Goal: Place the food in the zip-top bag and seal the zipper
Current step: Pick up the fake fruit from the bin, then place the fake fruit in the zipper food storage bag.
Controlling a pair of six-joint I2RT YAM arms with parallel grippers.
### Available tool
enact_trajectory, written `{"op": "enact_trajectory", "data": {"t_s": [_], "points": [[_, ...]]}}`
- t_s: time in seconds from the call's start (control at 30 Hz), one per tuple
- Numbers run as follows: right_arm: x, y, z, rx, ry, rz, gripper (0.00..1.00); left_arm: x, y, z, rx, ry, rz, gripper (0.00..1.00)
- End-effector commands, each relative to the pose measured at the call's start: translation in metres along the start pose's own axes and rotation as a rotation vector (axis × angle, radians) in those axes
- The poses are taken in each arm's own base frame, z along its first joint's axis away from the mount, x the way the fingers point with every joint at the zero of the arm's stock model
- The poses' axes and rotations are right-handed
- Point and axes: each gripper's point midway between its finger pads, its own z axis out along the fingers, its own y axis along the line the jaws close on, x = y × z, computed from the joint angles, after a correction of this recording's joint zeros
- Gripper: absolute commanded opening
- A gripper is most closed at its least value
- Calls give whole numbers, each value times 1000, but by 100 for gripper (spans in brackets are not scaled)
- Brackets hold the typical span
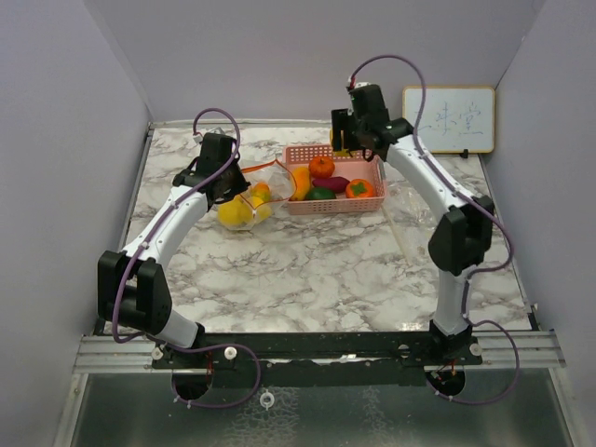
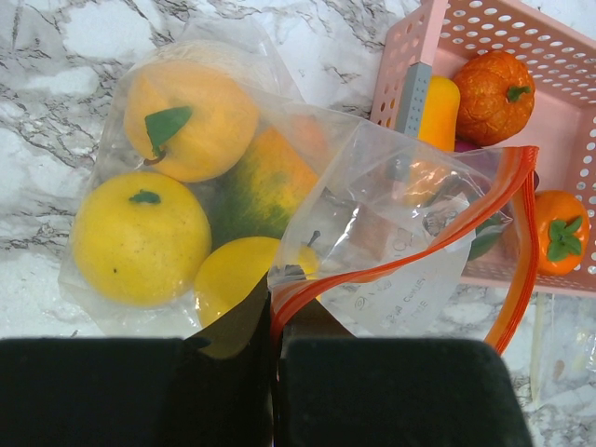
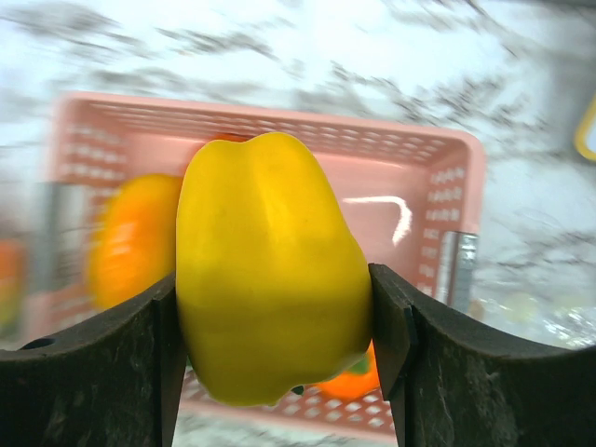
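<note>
The clear zip-top bag (image 1: 244, 210) lies left of the pink basket and holds several yellow and orange-green fruits (image 2: 140, 237). My left gripper (image 2: 272, 321) is shut on the bag's orange-red zipper (image 2: 424, 250) and holds the mouth open towards the basket; it also shows in the top view (image 1: 222, 175). My right gripper (image 3: 275, 326) is shut on a yellow pepper (image 3: 270, 270) and holds it above the basket's far side. An orange fruit (image 1: 322, 167), a dark purple one (image 1: 333, 183), a green one (image 1: 321, 194) and an orange persimmon (image 1: 359, 189) remain in the basket.
The pink perforated basket (image 1: 372, 207) stands at the back middle of the marble table, touching the bag's mouth. A small whiteboard (image 1: 449, 119) leans on the back wall at the right. Grey walls close in both sides.
</note>
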Motion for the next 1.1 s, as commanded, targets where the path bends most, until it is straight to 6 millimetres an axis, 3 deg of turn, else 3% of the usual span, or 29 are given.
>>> {"op": "enact_trajectory", "data": {"t_s": [0.0, 0.17, 0.33, 0.47, 0.67, 0.77, 0.97, 1.07], "points": [[-41, 95, -101, -532, -127, 75, 15, -12, -7, -12, 41, -41, -1, 0], [-22, 179, -153, -794, -104, 73, 17, -11, -9, -12, 55, -37, -6, 0], [11, 219, -149, -851, -12, 94, 19, -13, -14, -14, 75, -40, -10, 0], [35, 216, -130, -787, 54, 130, 20, -15, -15, -17, 81, -48, -10, 0], [47, 218, -104, -734, 78, 106, 31, -12, -19, -19, 111, -42, -19, 0], [40, 226, -99, -746, 69, 85, 43, -9, -20, -17, 120, -28, -22, 0], [33, 230, -102, -746, 69, 53, 99, -7, -25, -13, 141, -11, -18, 0], [29, 220, -106, -704, 45, 21, 100, -7, -30, -12, 166, 2, -6, 0]]}}
